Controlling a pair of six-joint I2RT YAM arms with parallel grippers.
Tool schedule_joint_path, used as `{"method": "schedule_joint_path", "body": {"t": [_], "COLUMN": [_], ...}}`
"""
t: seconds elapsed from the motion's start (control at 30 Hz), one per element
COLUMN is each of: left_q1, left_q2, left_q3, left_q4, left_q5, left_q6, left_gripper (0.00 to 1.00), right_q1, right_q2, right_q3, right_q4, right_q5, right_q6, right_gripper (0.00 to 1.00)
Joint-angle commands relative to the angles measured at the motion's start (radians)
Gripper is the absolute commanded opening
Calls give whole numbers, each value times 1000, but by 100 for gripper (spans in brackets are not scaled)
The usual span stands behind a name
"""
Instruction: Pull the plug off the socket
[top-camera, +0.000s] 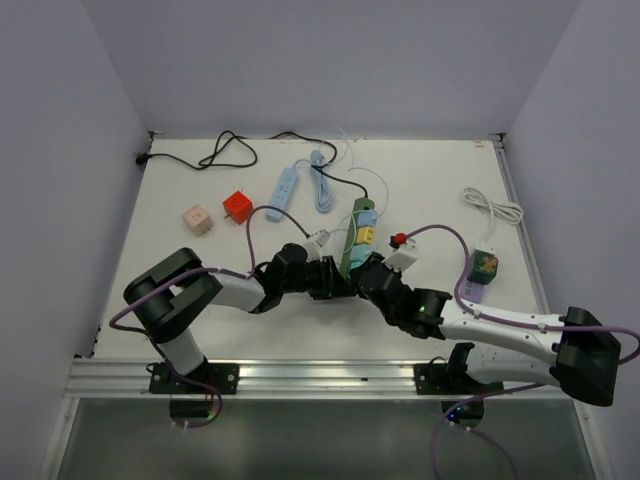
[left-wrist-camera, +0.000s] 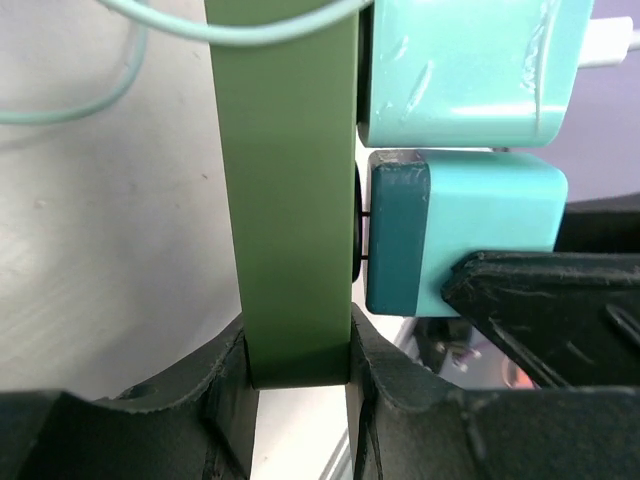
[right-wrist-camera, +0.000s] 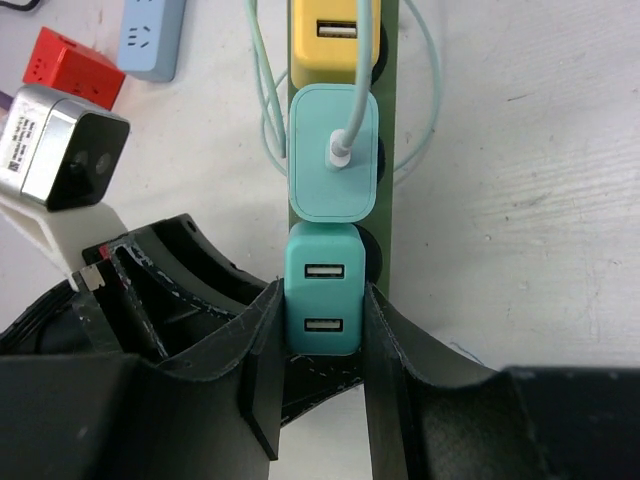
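Entry: both wrist views plus the overhead.

The green power strip (top-camera: 356, 238) lies on the white counter (top-camera: 440, 190) in front of the arm bases. It runs away from me, with its near end between the two wrists. My left hand (left-wrist-camera: 298, 350) is closed narrow on that near end, one finger against each long side, and the strip's end edge sits down in the grip.

The target is the teal USB charger plug (right-wrist-camera: 322, 290), in the socket nearest that end. My right hand (right-wrist-camera: 322, 312) is clamped on it, one finger flat on each side face. The plug's two USB ports face the right wrist camera.

In the left wrist view a thin gap shows between the plug's darker base and the strip's face. Two thin pins cross that gap into the black socket recess (left-wrist-camera: 358, 225). The plug is therefore not flush, and not free either. In the same view a black finger (left-wrist-camera: 550, 310) of the right hand touches the plug's outer corner.

Next along the strip, just beside the teal plug, is a mint charger (right-wrist-camera: 335, 150) with a pale cable (right-wrist-camera: 355, 100) plugged into its face. After that comes a yellow adapter (right-wrist-camera: 335, 28), cut off by the top of the frame.

Elsewhere on the counter:
- Left of the strip: a red cube (top-camera: 237, 206) and a beige cube (top-camera: 196, 219), with a light blue power strip (top-camera: 285, 188) just right of the red cube.
- Far edge: a black cable (top-camera: 222, 152).
- Right side, well apart from the green strip: a coiled white cable (top-camera: 493, 209) and a small green-and-orange cube (top-camera: 486, 264).
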Motion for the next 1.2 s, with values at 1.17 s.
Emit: {"method": "schedule_joint_path", "body": {"t": [1.17], "left_q1": [91], "left_q2": [-184], "left_q3": [-29], "left_q4": [-214], "left_q5": [-197], "left_q6": [206], "left_gripper": [0], "right_q1": [-487], "right_q2": [-100], "right_q3": [-85], "right_q4": [95], "right_q5": [-283], "right_q6": [-49], "right_gripper": [0]}}
